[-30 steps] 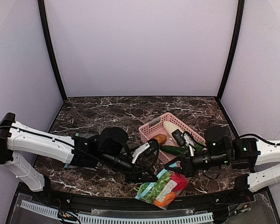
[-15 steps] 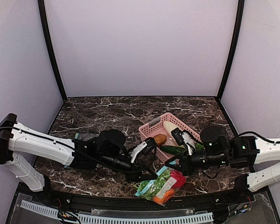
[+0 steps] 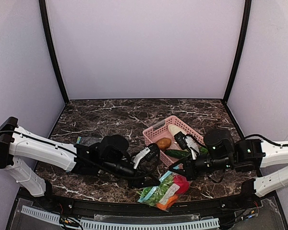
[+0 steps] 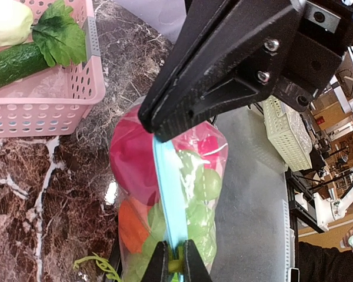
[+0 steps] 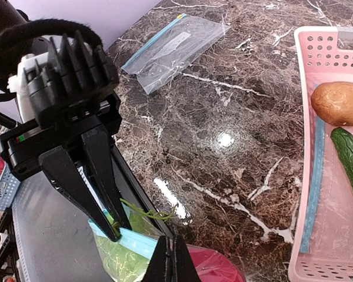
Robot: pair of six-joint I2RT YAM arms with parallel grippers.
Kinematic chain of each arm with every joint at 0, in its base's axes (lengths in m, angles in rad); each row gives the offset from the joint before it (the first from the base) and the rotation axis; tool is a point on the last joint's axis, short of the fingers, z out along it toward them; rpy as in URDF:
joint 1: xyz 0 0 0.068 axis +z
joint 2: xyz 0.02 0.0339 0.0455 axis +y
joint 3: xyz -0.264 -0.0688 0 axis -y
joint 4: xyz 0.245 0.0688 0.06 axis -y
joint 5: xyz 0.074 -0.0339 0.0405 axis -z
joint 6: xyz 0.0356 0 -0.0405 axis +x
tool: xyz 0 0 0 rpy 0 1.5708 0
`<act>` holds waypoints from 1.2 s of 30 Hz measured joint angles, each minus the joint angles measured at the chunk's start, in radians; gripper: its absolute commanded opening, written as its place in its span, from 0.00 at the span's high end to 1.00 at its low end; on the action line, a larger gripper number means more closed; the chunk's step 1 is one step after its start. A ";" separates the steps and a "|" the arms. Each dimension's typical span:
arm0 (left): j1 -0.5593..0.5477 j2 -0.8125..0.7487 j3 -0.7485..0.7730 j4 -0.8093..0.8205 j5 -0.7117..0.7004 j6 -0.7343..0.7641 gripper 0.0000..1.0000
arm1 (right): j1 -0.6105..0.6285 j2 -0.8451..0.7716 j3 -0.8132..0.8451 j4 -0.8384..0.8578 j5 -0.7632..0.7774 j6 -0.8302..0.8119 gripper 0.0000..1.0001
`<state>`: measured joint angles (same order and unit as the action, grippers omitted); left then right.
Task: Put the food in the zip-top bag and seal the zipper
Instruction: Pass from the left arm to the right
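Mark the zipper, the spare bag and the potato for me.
zipper (image 4: 167, 194), left wrist view, mid blue strip.
spare bag (image 5: 176, 50), right wrist view, clear middle.
potato (image 5: 339, 103), right wrist view, its top.

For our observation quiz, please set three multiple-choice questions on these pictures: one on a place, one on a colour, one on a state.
1. Where is the empty bag? A) in the basket B) flat on the table C) in a gripper
2. What colour is the zipper on the filled bag? A) yellow B) black C) light blue
3. What is the left gripper doing? A) pinching the zipper B) hanging open C) holding a cucumber
Answers: 1 B, it lies alone on the table; 2 C, it shows light blue; 3 A, it is shut on the zipper.
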<state>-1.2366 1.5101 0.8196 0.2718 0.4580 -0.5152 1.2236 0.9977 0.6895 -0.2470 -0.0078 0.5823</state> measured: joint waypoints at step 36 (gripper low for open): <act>-0.005 -0.229 -0.105 -0.109 -0.835 -0.769 0.99 | 0.245 0.549 0.499 -0.294 0.396 0.336 0.16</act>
<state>-1.2415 1.2812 0.7143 0.1627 -0.3775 -1.2842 1.4681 1.5471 1.1889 -0.5407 0.3882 0.9184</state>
